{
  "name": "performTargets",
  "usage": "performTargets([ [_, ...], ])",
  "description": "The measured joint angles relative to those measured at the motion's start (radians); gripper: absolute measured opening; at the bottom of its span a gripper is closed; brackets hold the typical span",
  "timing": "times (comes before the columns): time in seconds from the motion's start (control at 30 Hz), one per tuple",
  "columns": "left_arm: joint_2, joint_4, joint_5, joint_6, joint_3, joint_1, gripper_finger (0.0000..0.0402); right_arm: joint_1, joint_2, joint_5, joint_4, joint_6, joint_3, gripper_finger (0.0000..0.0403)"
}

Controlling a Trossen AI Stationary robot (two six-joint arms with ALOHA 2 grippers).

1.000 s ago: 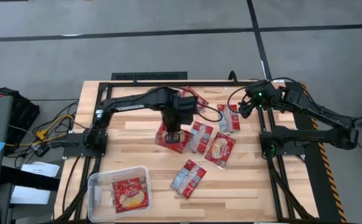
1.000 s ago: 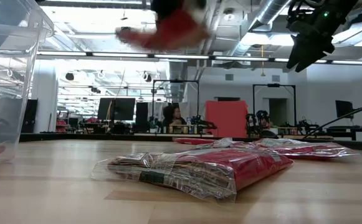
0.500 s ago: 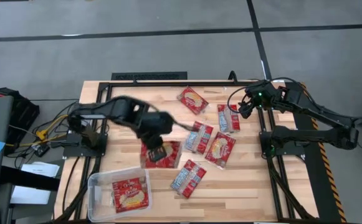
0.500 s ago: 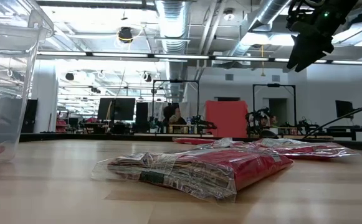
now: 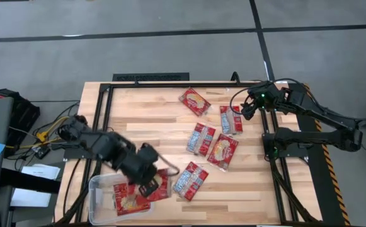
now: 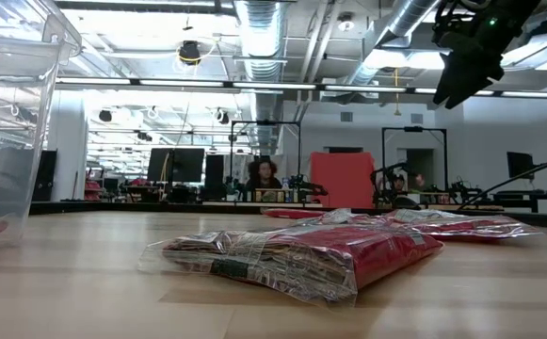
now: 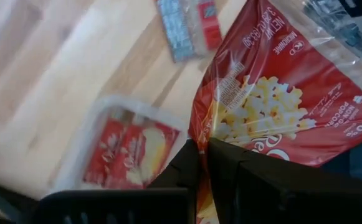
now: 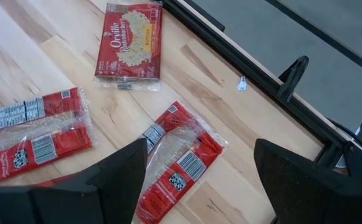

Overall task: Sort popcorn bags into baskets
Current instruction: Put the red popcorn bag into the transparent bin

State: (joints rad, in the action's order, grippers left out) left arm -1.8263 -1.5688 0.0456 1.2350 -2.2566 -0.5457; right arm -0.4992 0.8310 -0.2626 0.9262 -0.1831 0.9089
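My left gripper [image 5: 148,186] [image 7: 202,155] is shut on a red popcorn bag [image 5: 160,188] [image 7: 280,99], above the right end of the clear tub [image 5: 96,186] [image 7: 81,134] at the table's near left. One red packet [image 5: 130,197] [image 7: 121,155] lies flat in the tub. Several more packets lie flat on the table's middle: [image 5: 194,101], [image 5: 231,119], [image 5: 200,139], [image 5: 222,150], [image 5: 190,180]. My right gripper [image 5: 247,111] [image 8: 199,155] is open, raised over the far right, above the packet [image 8: 174,158]. My left gripper pinches the red popcorn bag between its two fingers at an edge of its clear wrapper [image 7: 221,127]. The fingers come from above, slanting toward the near edge. The bag is lifted clear and reaches out past the fingertips over the tub's right rim.
Black rails [image 5: 151,78] run along the table's far edge and both sides. The right arm's base [image 5: 290,139] stands on the right side. In the low view a packet [image 6: 301,254] lies close in front, the tub's wall [image 6: 9,122] at the left. People show in the room behind.
My left gripper has swung from the table's middle toward the near left, rising over the tub, carrying the red popcorn bag with it. The bag, earlier over the cluster of packets, now hangs over the tub's right end. The right arm has kept still.
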Motion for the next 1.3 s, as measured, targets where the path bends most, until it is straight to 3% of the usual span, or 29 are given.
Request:
performTargets([
  [0.23, 0.02, -0.002, -0.034, 0.245, 0.145, -0.132, 0.0002, 0.0, 0.0, 0.0, -0.049, 0.0, 0.0, 0.0317],
  [0.4, 0.121, -0.003, 0.024, 0.505, 0.299, -0.227, 0.0003, -0.003, 0.014, 0.0, -0.092, 0.001, 0.0, 0.0317],
  [0.53, 0.198, -0.002, 0.028, 0.58, 0.41, -0.293, 0.0003, -0.008, 0.036, 0.002, -0.1, 0.005, 0.0, 0.0317],
  [0.7, 0.251, 0.039, 0.001, 0.451, 0.532, -0.309, 0.0003, -0.008, 0.075, 0.002, -0.101, 0.009, 0.0, 0.0317],
  [0.93, 0.282, 0.139, -0.039, 0.325, 0.746, -0.245, 0.0004, -0.009, 0.134, 0.002, -0.1, 0.018, 0.0, 0.0317],
  [1.17, 0.37, 0.391, -0.076, 0.284, 0.984, -0.21, 0.0004, -0.032, 0.139, 0.002, -0.106, 0.051, 0.0, 0.0317],
  [1.3, 0.391, 0.48, -0.1, 0.221, 1.057, -0.196, 0.0004, -0.061, 0.136, 0.002, -0.104, 0.053, 0.0, 0.0317],
])
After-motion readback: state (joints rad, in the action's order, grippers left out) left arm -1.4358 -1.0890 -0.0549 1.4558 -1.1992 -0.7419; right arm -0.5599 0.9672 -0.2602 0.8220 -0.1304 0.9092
